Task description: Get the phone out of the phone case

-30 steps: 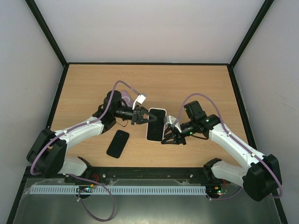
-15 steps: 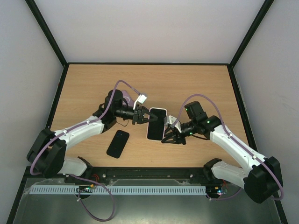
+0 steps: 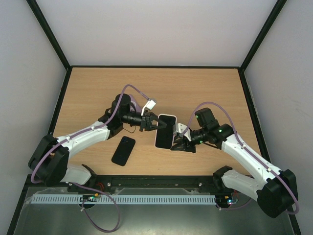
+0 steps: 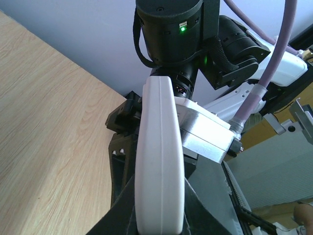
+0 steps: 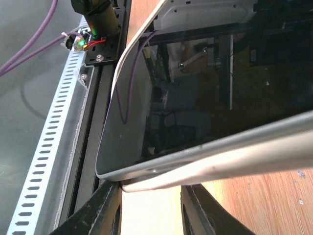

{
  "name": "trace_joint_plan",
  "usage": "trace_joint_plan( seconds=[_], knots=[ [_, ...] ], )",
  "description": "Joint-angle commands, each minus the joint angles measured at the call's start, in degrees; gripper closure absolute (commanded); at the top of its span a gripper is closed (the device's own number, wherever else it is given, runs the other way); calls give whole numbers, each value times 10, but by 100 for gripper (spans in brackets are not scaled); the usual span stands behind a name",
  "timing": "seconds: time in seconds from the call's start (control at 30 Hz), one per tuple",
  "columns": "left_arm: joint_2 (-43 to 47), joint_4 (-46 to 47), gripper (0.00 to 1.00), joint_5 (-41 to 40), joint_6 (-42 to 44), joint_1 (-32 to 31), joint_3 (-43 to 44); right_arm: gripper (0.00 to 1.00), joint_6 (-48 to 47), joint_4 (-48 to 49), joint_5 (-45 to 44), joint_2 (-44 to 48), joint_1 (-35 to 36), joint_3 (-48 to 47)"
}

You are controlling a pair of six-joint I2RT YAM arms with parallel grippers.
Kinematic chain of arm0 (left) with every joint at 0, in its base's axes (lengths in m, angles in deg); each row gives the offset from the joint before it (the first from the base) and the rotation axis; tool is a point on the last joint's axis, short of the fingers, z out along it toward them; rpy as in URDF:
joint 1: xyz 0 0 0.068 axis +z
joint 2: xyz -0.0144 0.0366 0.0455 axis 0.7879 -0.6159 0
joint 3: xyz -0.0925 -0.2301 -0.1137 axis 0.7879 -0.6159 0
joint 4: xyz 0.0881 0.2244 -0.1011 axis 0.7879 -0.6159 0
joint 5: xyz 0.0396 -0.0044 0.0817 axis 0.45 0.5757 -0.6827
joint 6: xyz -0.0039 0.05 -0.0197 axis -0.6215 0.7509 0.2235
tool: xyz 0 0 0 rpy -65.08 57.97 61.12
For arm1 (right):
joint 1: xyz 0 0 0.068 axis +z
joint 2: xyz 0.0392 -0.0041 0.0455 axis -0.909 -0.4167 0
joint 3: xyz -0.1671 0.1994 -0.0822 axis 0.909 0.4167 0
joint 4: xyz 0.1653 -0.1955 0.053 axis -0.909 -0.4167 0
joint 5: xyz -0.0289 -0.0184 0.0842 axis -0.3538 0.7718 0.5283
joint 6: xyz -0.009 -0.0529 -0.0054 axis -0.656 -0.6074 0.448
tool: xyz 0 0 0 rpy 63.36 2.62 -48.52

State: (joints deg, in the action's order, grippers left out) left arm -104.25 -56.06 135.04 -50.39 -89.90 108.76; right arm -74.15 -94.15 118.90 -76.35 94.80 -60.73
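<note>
White phone case (image 3: 165,131), black phone (image 5: 195,112)

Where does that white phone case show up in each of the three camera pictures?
Top external: white phone case at table centre, between both grippers.
Left wrist: its white edge rises up the middle.
Right wrist: its pale rim runs below the dark screen.
Shared landmark: the wooden table.

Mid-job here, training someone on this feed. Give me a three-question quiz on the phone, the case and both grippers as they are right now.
1. True or false: the left gripper grips the white phone case.
2. What lies alone on the table near the left arm?
3. Which gripper works the case's near-right edge: A left, B right?

Key: 1 true. 2 a second black phone. 3 B, the right gripper.
</note>
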Motion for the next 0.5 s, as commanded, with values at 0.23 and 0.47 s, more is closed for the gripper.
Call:
trace_joint_plan(
  seconds=[0.23, 0.47],
  knots=[
    [12, -22, 97, 95, 3, -39, 30, 71, 24, 74, -86, 12, -6, 6],
    [15, -27, 97, 96, 6, -39, 32, 71, 64, 100, -116, 15, -6, 4]
  ],
)
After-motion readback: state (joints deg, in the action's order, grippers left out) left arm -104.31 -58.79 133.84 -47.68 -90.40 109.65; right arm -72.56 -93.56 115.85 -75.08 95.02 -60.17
